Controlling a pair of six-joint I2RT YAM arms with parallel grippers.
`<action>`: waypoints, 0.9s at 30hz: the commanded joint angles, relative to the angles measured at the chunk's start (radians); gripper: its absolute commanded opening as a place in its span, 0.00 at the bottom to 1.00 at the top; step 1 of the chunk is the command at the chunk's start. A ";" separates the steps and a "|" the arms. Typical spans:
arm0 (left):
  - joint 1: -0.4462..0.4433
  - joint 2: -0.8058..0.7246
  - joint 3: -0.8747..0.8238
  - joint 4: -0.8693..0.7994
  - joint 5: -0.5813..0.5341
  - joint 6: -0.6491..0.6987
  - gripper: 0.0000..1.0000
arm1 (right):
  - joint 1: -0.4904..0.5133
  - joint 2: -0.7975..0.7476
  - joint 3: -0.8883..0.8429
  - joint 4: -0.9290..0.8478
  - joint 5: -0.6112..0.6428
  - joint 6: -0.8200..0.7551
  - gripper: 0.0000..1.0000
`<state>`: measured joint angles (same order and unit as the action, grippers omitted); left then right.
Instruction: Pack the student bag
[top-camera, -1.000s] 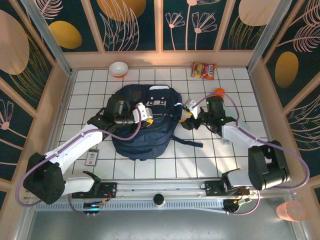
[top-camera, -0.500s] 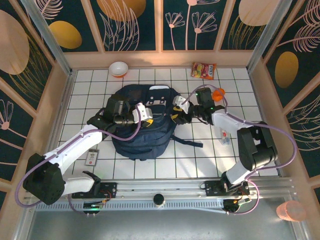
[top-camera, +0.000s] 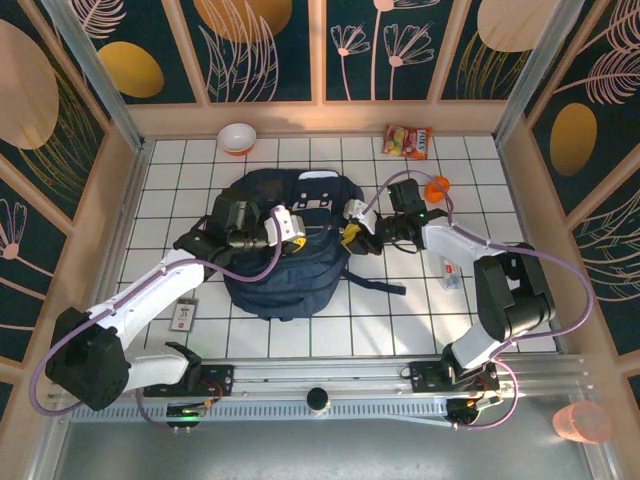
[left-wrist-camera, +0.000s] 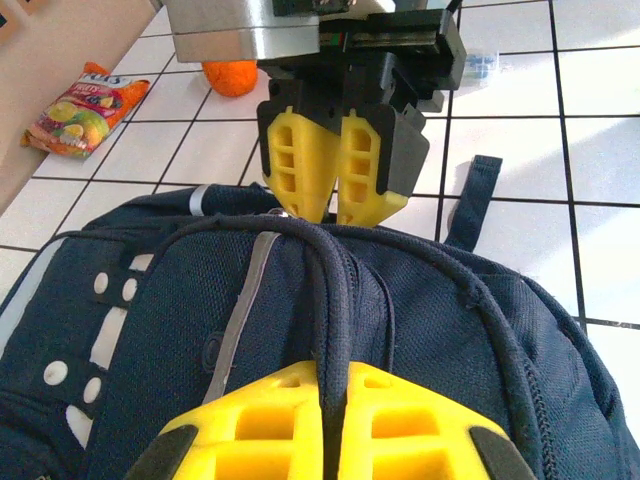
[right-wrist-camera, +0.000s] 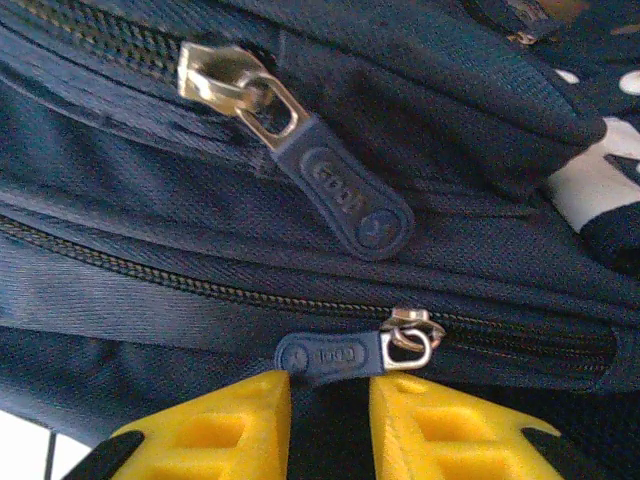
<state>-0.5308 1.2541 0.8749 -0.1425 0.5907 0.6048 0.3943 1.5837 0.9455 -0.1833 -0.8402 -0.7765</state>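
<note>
flat at the middle of the white-tiled tabletop (top-camera: 400, 320), grey patch toward the far wall: the student bag (top-camera: 285, 270). clenched on a dark piped fabric edge near the bag's middle, yellow fingers pressed together around it: the left tool (left-wrist-camera: 330, 400); opposite it at the bag's right edge, tips against the navy fabric just below a zipper pull (right-wrist-camera: 330, 355), jaws a narrow slit apart with dark cloth in the gap, impossible to tell whether pinching or free: the right tool (right-wrist-camera: 328, 410). near the far wall, a bowl (top-camera: 237, 137) and a snack packet (top-camera: 408, 141); just behind the right arm, an orange object (top-camera: 436, 186).
</note>
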 joint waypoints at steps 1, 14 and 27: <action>0.003 -0.022 0.038 0.108 0.048 0.013 0.00 | -0.007 -0.018 0.016 0.018 -0.083 0.041 0.24; 0.002 -0.025 0.037 0.129 0.075 -0.006 0.00 | -0.039 0.062 0.025 0.115 -0.085 0.228 0.38; 0.002 -0.025 0.038 0.141 0.081 -0.018 0.00 | -0.053 0.064 -0.003 0.230 -0.176 0.355 0.27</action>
<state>-0.5308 1.2541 0.8749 -0.1158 0.5945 0.5964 0.3435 1.6508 0.9474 -0.0166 -0.9512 -0.4614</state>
